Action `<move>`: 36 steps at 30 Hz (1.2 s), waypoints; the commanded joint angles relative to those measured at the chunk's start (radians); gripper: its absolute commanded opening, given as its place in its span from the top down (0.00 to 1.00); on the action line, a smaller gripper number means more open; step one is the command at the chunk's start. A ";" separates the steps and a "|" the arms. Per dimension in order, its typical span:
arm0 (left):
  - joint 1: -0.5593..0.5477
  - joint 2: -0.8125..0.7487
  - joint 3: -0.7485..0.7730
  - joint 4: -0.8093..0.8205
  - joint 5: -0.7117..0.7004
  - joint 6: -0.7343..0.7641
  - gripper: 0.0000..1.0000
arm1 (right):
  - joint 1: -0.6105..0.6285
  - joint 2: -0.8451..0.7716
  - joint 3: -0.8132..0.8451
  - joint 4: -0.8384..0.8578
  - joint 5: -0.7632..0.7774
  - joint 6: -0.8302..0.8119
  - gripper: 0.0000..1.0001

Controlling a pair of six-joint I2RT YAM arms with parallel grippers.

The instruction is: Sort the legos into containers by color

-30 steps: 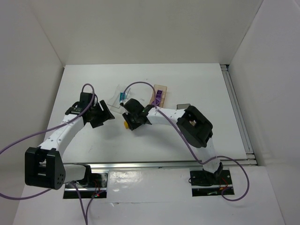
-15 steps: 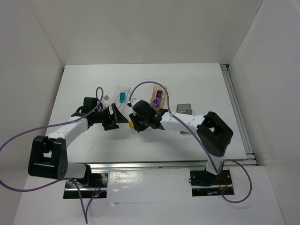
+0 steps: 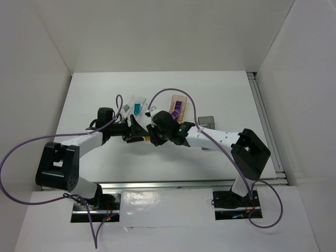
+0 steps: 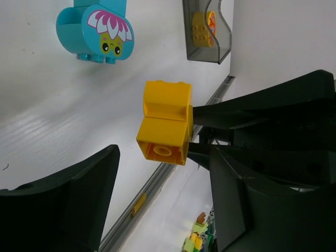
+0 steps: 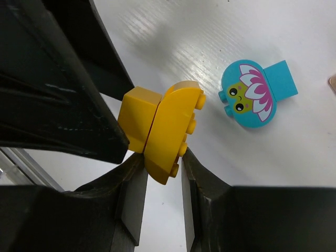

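Right gripper (image 5: pixel 160 170) is clamped on a yellow brick (image 5: pixel 157 128), held off the tabletop (image 3: pixel 94 94) near the middle. Left gripper (image 4: pixel 163 160) is wide open, a finger on either side of that brick, not touching it. A cyan flower-face brick (image 5: pixel 247 97) lies loose nearby. From the yellow brick, the clear tray (image 3: pixel 137 101) sits at 11 o'clock, the tan tray (image 3: pixel 172 101) at 1 and the grey tray (image 4: pixel 223 44) at 3, with another yellow piece (image 4: pixel 202 23) inside.

left tool (image 4: pixel 163 176): jaws apart | right tool (image 5: pixel 160 165): jaws clamped | tools facing, close
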 commanded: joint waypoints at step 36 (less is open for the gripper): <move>0.016 -0.067 -0.013 0.174 0.196 0.005 1.00 | -0.347 -0.241 -0.221 0.349 -0.844 0.198 0.17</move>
